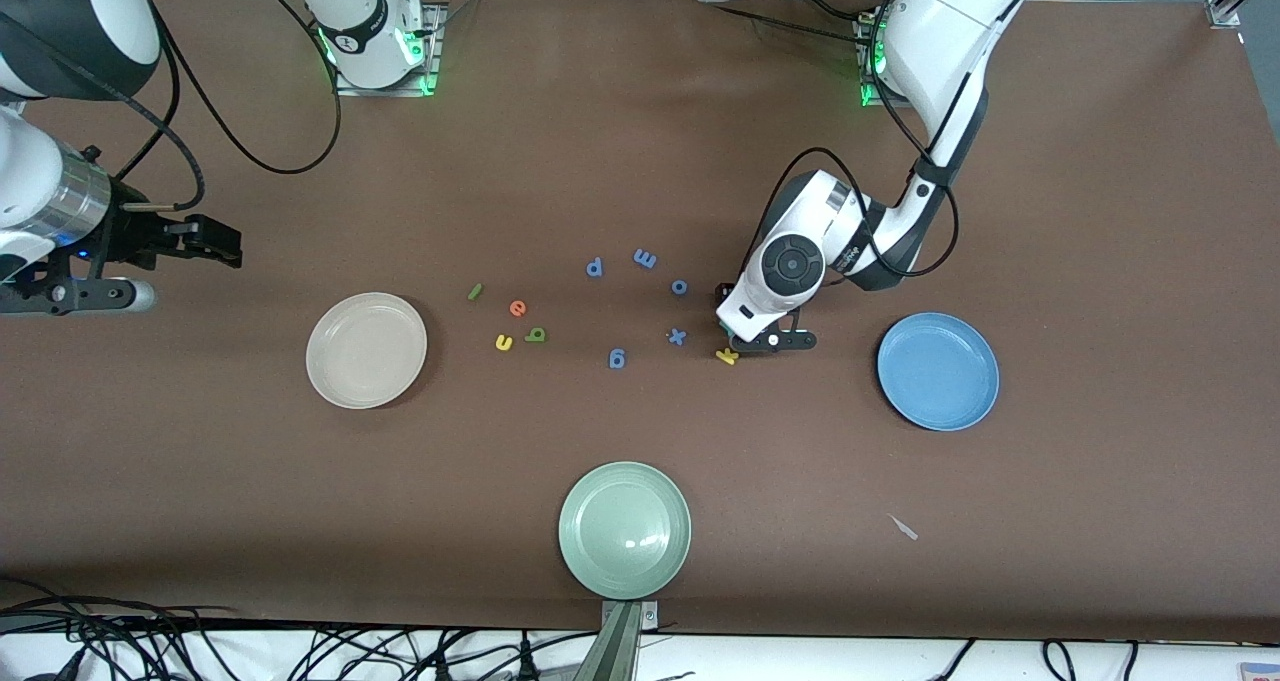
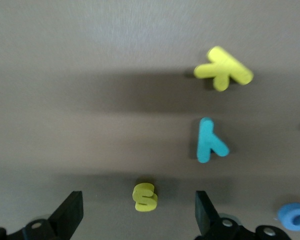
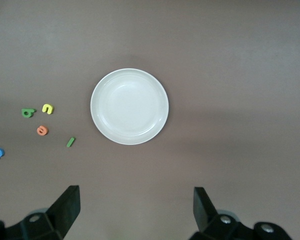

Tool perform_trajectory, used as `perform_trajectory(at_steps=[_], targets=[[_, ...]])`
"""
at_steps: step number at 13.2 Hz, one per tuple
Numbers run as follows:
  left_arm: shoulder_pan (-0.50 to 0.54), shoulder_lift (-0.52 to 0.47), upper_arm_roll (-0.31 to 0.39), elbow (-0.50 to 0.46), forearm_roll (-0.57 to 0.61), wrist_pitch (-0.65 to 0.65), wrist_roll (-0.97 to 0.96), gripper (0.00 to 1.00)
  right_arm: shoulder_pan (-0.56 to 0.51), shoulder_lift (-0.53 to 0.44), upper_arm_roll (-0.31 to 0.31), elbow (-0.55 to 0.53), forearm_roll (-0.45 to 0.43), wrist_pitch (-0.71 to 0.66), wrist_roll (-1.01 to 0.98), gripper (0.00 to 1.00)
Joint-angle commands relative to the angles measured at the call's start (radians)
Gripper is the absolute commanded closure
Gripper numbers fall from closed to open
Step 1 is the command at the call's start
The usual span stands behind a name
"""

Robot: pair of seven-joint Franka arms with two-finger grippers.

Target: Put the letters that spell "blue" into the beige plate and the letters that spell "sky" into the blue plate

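Near the middle of the front view, four small foam letters lie loose on the brown bench point(image 1: 640, 111): a dark green l point(image 1: 475, 291), an orange e point(image 1: 517, 308), an olive b point(image 1: 537, 335) and a yellow u point(image 1: 504, 342). The beige plate point(image 1: 366, 350) sits just beside them toward the right arm's end, at centre left of the frame, with nothing in it. The right wrist view looks straight down on this plate.

Right of centre, a yellow k point(image 1: 727, 356) lies on the bench at the left gripper point(image 1: 745, 339), which is low over the bench. In the left wrist view, a yellow s point(image 2: 143, 196) lies between this gripper's fingers point(image 2: 206, 212), which stand wide apart and touch nothing; a teal y point(image 2: 209, 141) and the k lie near it. The blue plate point(image 1: 938, 371) sits at centre right, holding nothing.

Blue letters p point(image 1: 595, 267), m point(image 1: 645, 258), o point(image 1: 679, 286), x point(image 1: 677, 337) and g point(image 1: 617, 359) are scattered between the two groups. A green plate point(image 1: 625, 530) sits at lower centre, nearest the camera.

The right gripper point(image 1: 222, 244) is moving at the frame's left edge, jaws apart and holding nothing.
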Motion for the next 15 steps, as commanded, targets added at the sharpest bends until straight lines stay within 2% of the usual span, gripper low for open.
perform_trajectory(at_steps=[1,3,5,6,7,9,11,14,15], targets=[[-0.013,-0.026,0.007,-0.075,0.021,0.103,-0.026,0.08,0.021,0.022,0.015,-0.005,0.016,-0.014,-0.011,0.0],[-0.01,-0.031,-0.001,-0.11,0.02,0.159,-0.026,0.15,0.031,0.026,0.026,-0.01,0.026,-0.008,-0.092,0.0],[-0.009,-0.042,-0.002,-0.114,0.02,0.156,-0.026,0.3,0.048,0.054,0.035,-0.005,0.025,0.011,-0.132,0.0],[-0.009,-0.046,-0.003,-0.115,0.018,0.15,-0.026,0.31,0.05,0.072,0.038,-0.004,0.054,0.035,-0.17,0.0],[-0.009,-0.06,-0.003,-0.129,0.017,0.147,-0.026,0.31,0.07,0.082,0.038,-0.016,0.128,0.075,-0.119,0.0],[-0.003,-0.088,-0.003,-0.163,0.017,0.147,-0.025,0.33,0.126,0.114,0.038,-0.054,0.153,0.12,0.124,0.0],[-0.003,-0.088,-0.006,-0.166,0.015,0.147,-0.025,0.45,0.16,0.105,0.038,-0.201,0.153,0.254,0.215,0.0],[-0.001,-0.089,-0.007,-0.166,0.014,0.148,-0.025,0.69,0.163,0.086,0.079,-0.486,0.153,0.613,0.268,0.0],[0.0,-0.094,-0.006,-0.161,0.014,0.148,-0.023,0.7,0.163,0.086,0.096,-0.543,0.151,0.682,0.307,0.0]])
